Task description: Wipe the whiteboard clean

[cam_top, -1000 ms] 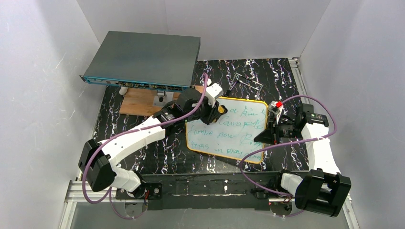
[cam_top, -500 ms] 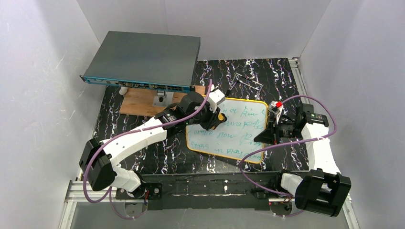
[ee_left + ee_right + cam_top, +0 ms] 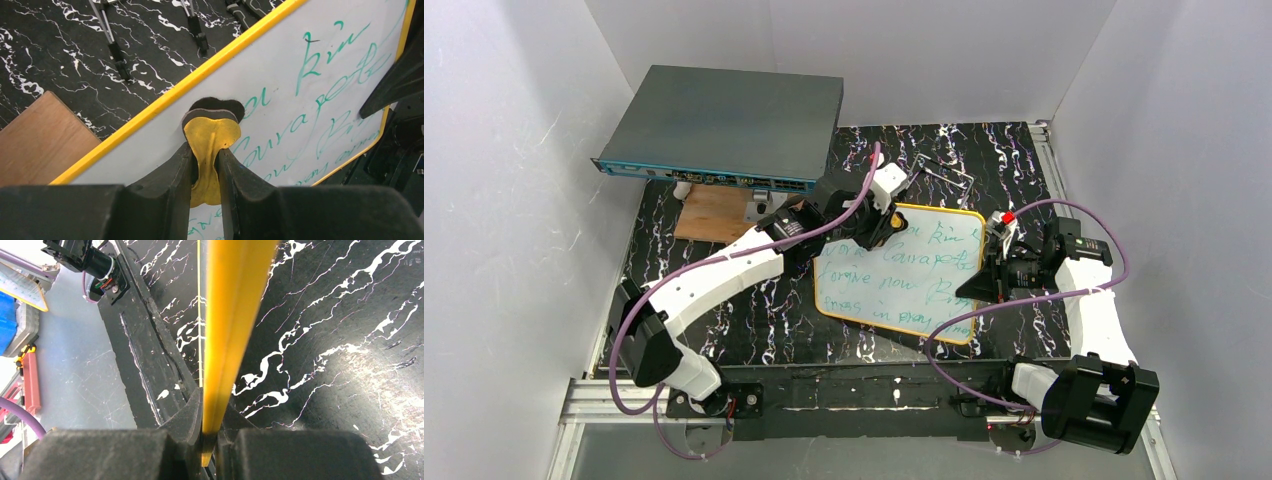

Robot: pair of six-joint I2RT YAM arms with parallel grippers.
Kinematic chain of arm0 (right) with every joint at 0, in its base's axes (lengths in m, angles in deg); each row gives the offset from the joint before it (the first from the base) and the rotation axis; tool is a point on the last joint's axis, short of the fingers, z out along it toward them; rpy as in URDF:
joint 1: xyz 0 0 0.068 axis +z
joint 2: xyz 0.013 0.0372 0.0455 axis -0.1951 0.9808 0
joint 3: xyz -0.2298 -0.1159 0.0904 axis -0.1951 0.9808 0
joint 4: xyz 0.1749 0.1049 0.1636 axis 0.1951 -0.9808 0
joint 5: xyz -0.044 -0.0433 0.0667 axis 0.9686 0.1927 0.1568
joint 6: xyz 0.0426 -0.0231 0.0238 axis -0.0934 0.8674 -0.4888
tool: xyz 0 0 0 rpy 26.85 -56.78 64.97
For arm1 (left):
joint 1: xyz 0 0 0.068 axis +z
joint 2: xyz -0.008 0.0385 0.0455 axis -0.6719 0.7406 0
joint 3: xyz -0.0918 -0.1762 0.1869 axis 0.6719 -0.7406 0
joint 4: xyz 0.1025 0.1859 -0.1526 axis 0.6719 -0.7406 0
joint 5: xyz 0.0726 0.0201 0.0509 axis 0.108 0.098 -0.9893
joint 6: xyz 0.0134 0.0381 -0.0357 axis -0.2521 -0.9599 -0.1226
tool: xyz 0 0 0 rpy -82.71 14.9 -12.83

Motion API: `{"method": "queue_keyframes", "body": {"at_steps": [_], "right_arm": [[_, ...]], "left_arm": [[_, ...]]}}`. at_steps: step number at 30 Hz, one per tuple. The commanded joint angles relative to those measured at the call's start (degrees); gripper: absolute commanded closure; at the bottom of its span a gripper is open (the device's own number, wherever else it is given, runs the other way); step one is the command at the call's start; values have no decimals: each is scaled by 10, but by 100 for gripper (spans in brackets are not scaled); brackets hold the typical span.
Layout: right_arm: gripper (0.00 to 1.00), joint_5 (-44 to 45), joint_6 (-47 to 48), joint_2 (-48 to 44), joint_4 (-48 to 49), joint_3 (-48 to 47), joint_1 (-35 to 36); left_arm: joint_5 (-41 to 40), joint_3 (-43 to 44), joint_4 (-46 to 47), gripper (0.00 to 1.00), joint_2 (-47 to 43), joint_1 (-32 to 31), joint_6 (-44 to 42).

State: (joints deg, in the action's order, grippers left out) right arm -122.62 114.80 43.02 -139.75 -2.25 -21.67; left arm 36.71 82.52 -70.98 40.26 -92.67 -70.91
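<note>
The whiteboard [image 3: 904, 270], white with a yellow frame and green handwriting, is held tilted above the black marbled table. My left gripper [image 3: 886, 222] is shut on a small yellow eraser with a dark felt pad [image 3: 212, 131]. The pad presses on the board near the middle of its far edge, just inside the frame; the patch there is wiped white. My right gripper [image 3: 986, 270] is shut on the board's right edge, seen edge-on as a yellow strip [image 3: 230, 330] between its jaws.
A dark-grey flat box [image 3: 724, 125] stands at the back left over a brown wooden board [image 3: 712, 215]. Thin metal tools [image 3: 939, 170] lie beyond the whiteboard. Grey walls close in on both sides.
My left gripper swept the eraser from the board's upper left toward the middle, then back up to near the middle of the far edge. The right gripper and the board stayed put.
</note>
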Motion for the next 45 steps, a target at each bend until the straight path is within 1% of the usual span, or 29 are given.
{"method": "queue_keyframes", "body": {"at_steps": [1, 11, 13, 21, 27, 37, 45], "right_arm": [[99, 86, 77, -15, 21, 1, 8], [99, 84, 77, -14, 20, 1, 8], [99, 84, 76, -14, 20, 1, 8], [99, 84, 76, -13, 21, 1, 8], [99, 84, 76, -13, 21, 1, 8], [99, 84, 76, -13, 21, 1, 8], [99, 85, 76, -14, 21, 1, 8]], "left_arm": [[-45, 14, 4, 100, 3, 20, -14], [-39, -66, 13, 100, -34, 20, 1], [-20, -79, 13, 100, -41, 20, 19], [25, -110, 21, 100, -54, 17, 34], [49, -110, 25, 100, -45, -3, 33], [53, -81, 27, 100, -26, -11, 27], [9, -22, 12, 100, -1, -9, 9]]}}
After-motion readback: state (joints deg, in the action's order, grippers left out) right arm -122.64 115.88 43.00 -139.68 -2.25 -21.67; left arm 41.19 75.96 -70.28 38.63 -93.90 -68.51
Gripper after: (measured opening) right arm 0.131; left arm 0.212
